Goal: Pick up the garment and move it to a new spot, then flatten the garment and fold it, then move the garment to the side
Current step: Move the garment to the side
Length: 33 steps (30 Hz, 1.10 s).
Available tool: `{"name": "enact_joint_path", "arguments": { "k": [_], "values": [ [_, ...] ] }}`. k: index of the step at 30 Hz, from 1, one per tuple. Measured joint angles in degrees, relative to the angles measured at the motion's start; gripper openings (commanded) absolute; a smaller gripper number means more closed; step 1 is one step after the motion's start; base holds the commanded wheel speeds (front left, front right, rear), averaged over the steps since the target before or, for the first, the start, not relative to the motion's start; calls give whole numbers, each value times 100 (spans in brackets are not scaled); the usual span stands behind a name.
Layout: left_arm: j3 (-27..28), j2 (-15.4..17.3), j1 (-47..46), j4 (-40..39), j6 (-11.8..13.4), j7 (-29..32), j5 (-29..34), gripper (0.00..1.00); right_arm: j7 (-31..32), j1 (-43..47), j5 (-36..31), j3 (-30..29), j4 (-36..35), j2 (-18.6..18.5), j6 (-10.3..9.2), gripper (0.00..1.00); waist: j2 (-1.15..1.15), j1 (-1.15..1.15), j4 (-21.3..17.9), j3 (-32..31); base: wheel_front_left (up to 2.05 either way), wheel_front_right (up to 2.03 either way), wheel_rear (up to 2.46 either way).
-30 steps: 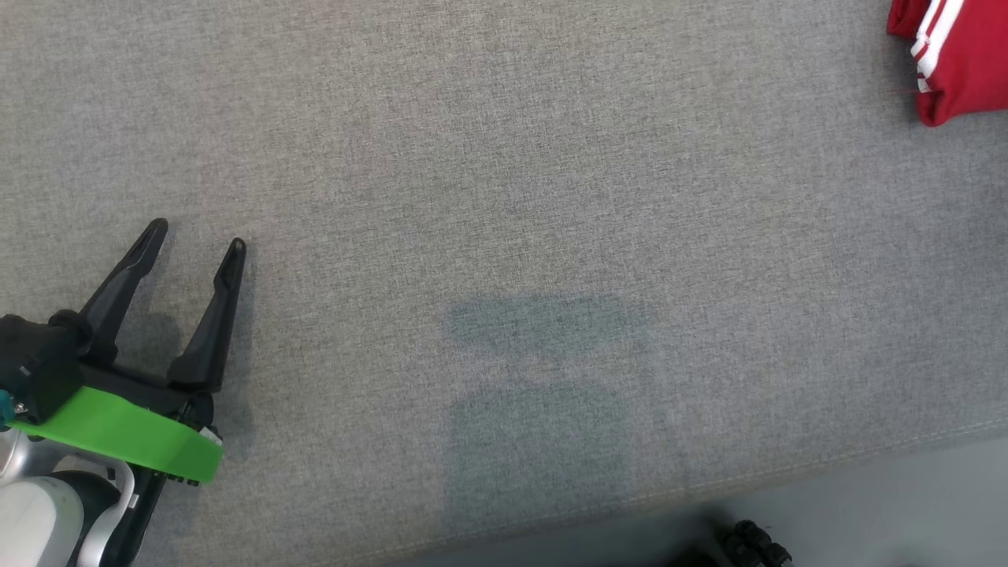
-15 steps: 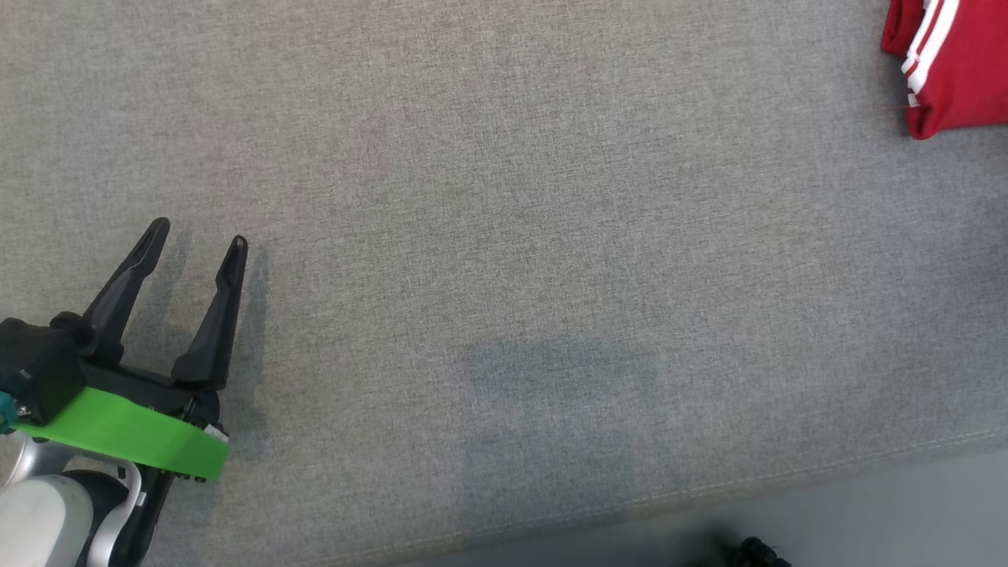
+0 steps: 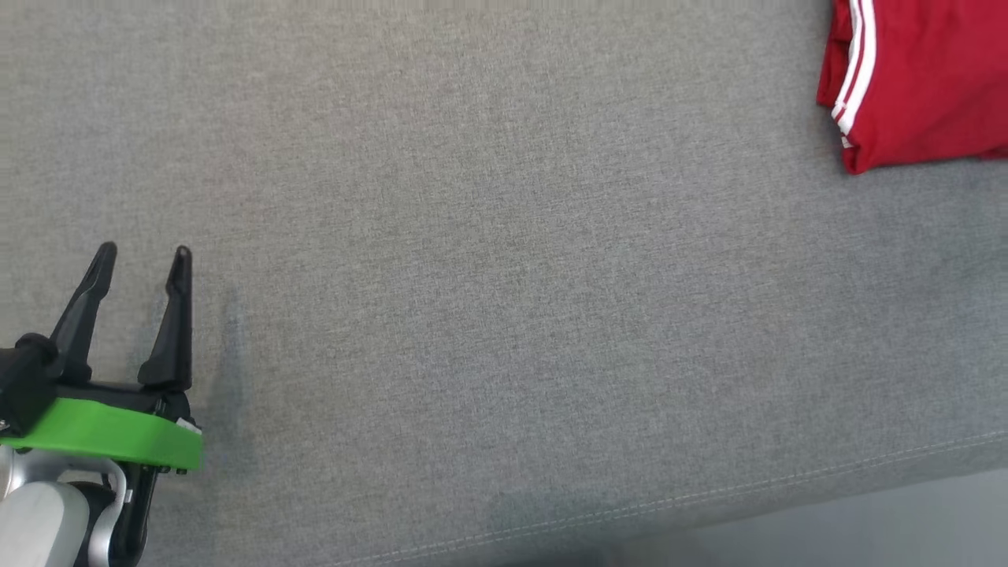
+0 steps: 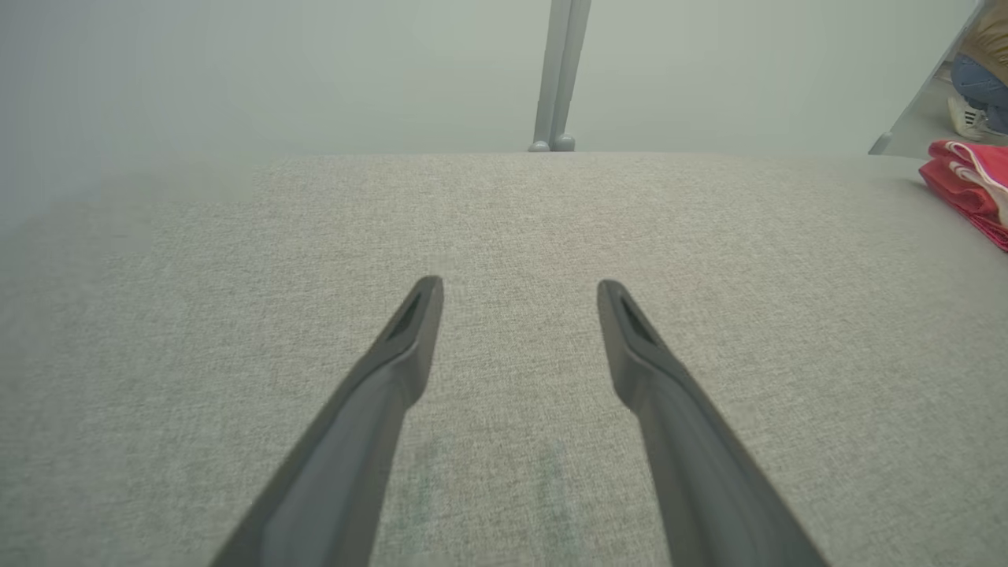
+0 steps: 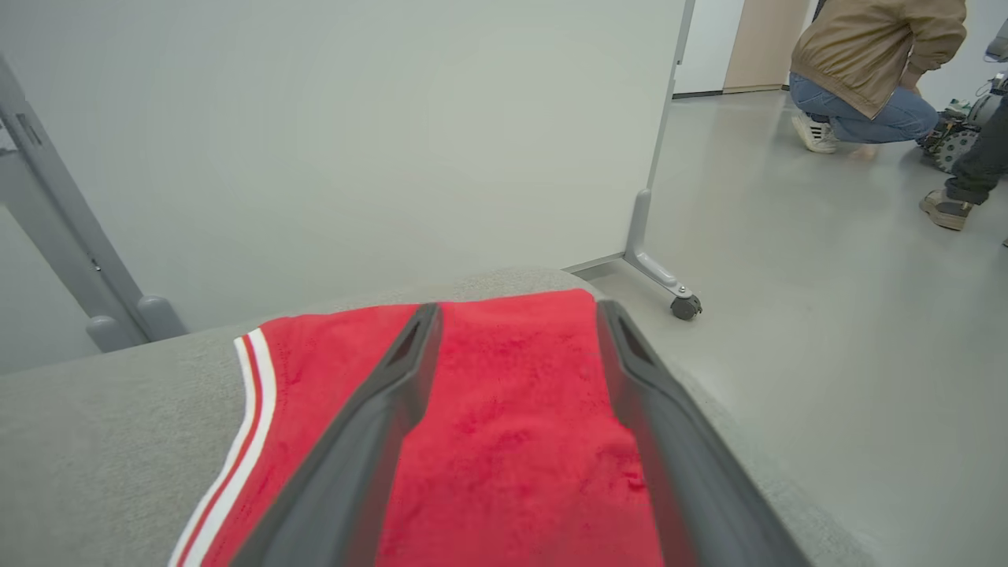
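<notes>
The folded red garment (image 3: 913, 87) lies at the grey worktop's (image 3: 504, 276) far right; the right claw (image 5: 517, 311), spread, hovers over it; the left claw (image 3: 144, 252), spread, is well left of it; a partition (image 5: 394, 142) stands behind.

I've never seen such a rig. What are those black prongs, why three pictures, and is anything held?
This is a two-armed robot; the black prongs are its grippers' fingers. One picture looks down from its head at a grey fabric surface, with the left gripper at the lower left. The other two look along each wrist's fingers. A red garment with white stripes lies on the surface, and the right gripper is over it. Both grippers are open, holding nothing. A person crouches in the background.
</notes>
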Motion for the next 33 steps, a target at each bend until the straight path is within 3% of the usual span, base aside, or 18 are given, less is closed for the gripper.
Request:
{"name": "enact_joint_path", "arguments": {
  "k": [6, 14, 22, 33],
  "values": [
    [227, -197, 268, 498, 15, -131, 157, 100, -10, 817, -131, 242, -311, 461, 57, 100, 0, 0, -1, -474, 0, 0, 0],
    [244, -560, 810, 1039, 22, -180, 234, 100, -10, 2014, -419, 500, -798, 1083, -18, 100, 0, 0, 66, -1123, 0, 0, 0],
    [245, -664, 1192, 1327, 22, -220, 235, 100, -9, 2907, -679, 809, -1078, 1527, -68, 100, 0, 0, 204, -1692, 0, 0, 0],
    [142, -740, 1486, 1354, 21, -225, 308, 100, -9, 3486, -1016, 887, -1641, 1454, -170, 100, 0, 0, 379, -2504, 0, 0, 0]
  ]
}}
